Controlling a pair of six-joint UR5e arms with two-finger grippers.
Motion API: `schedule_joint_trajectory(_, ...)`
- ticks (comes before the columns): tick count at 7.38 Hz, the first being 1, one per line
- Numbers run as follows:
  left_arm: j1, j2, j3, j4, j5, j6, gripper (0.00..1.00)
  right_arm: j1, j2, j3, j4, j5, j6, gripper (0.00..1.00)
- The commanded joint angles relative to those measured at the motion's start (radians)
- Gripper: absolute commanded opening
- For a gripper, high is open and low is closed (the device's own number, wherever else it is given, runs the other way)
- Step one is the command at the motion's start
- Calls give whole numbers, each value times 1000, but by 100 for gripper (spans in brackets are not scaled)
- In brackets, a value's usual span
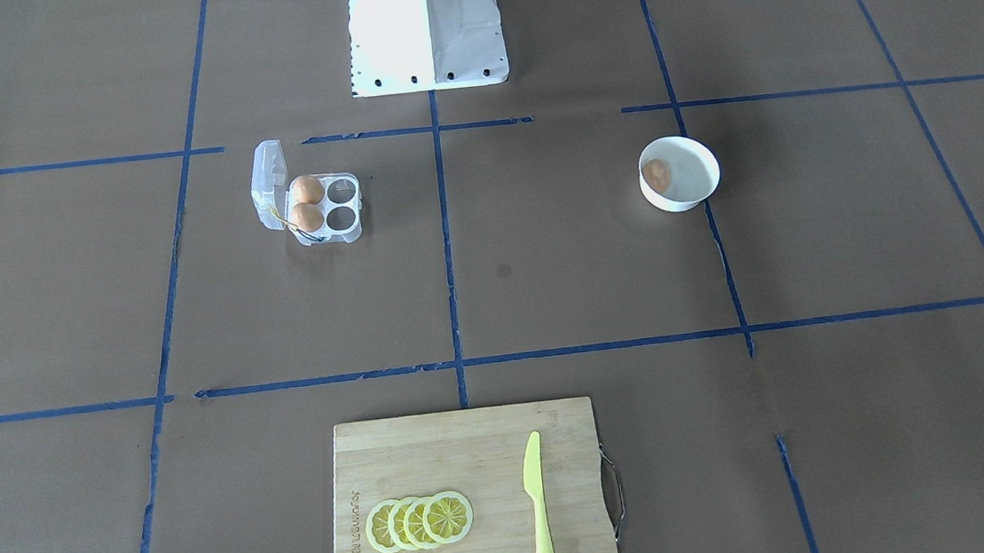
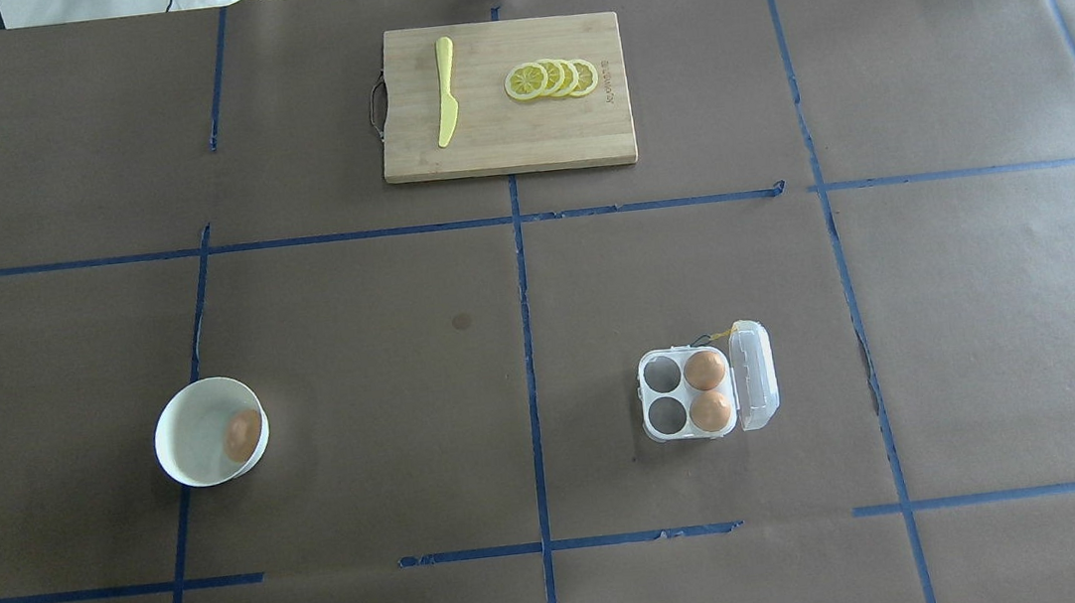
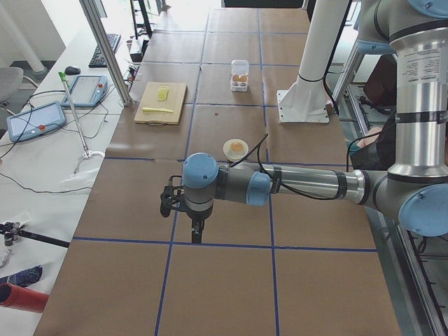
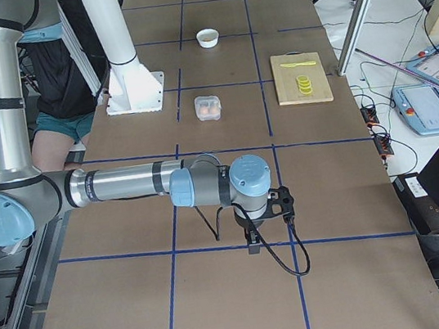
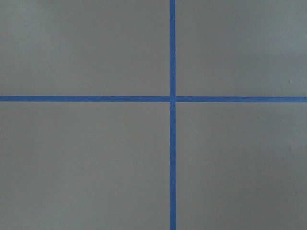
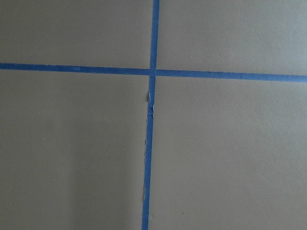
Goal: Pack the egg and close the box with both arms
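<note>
- My left gripper (image 3: 197,229) hangs far out on my left and my right gripper (image 4: 253,240) far out on my right. I cannot tell whether either's fingers are spread.
- The egg (image 2: 243,434) lies in the bowl (image 2: 172,420) against the wall nearest the box, its long axis pointing roughly away from my base. It is inward of my left gripper, the nearer one.
- The box (image 2: 645,395) sits on my right half with its lid (image 2: 754,374) up. It has four cups; two other eggs (image 2: 705,370) fill two, and the two empty ones face the bowl.
- That makes three eggs in all.
- Farthest are one cutting board (image 2: 501,145), one knife (image 2: 446,91) and four lemon slices (image 2: 552,78).

Egg (image 2: 243,435) in bowl (image 2: 190,440); box (image 2: 687,393) open
</note>
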Motion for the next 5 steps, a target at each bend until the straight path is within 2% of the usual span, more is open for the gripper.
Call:
schedule_joint_trajectory(1, 1, -3, -15, -1, 0, -2, 100, -10, 2, 3, 17, 1, 3, 100)
schedule_joint_trajectory(2, 1, -12, -27, -2, -11, -14, 100, -10, -1, -3, 61, 3, 7, 100)
schedule_joint_trajectory(4, 5, -70, -41, -10, -18, -11, 100, -10, -1, 0, 65, 3, 6, 100)
schedule_joint_trajectory(5, 50, -107, -25, -65, -61, -8, 100, -10, -1, 2, 65, 4, 6, 100)
